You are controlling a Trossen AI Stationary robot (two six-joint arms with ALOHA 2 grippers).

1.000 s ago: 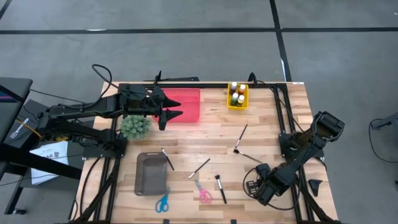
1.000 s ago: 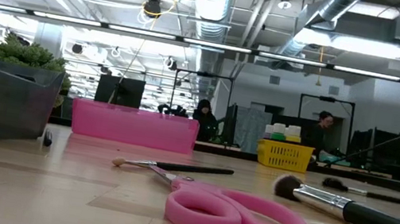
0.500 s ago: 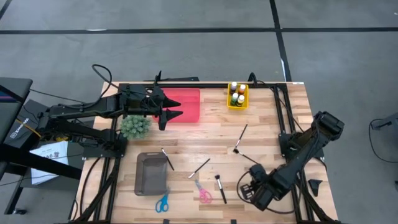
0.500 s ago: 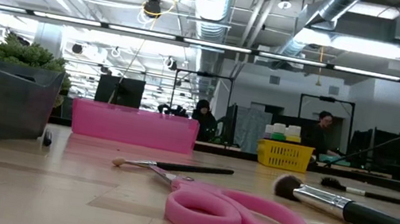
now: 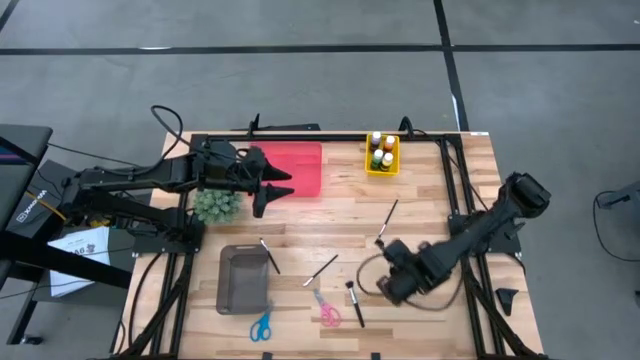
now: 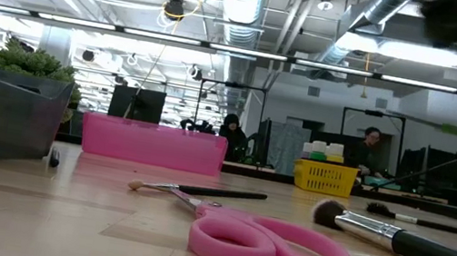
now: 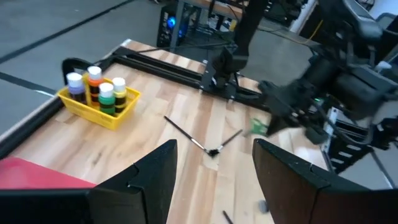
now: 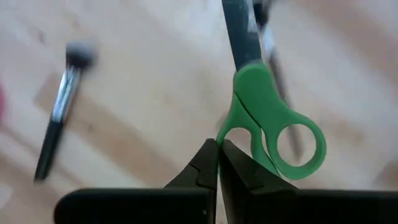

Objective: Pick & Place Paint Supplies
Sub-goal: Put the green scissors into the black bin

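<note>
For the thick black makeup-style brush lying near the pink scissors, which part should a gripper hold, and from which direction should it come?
Grip the thick brush at mid-handle, coming straight down from above. It lies flat on the table, so only its two long sides are free. Set the fingers across the handle; the pink scissors beside it leave little room.

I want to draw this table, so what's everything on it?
table: one, wooden
tray: one, pink, far side
basket: one, yellow, far side
bottles: four, mixed caps, in the basket
plant: one, green, left side
bin: one, grey, near left
brushes: at least four, dark, scattered mid-table
pink scissors: one, near edge
blue scissors: one, near edge by the bin
green scissors: one, held by the right tool
people: two, far back in the room
left tool: open, by the tray
right tool: shut, mid-table
</note>
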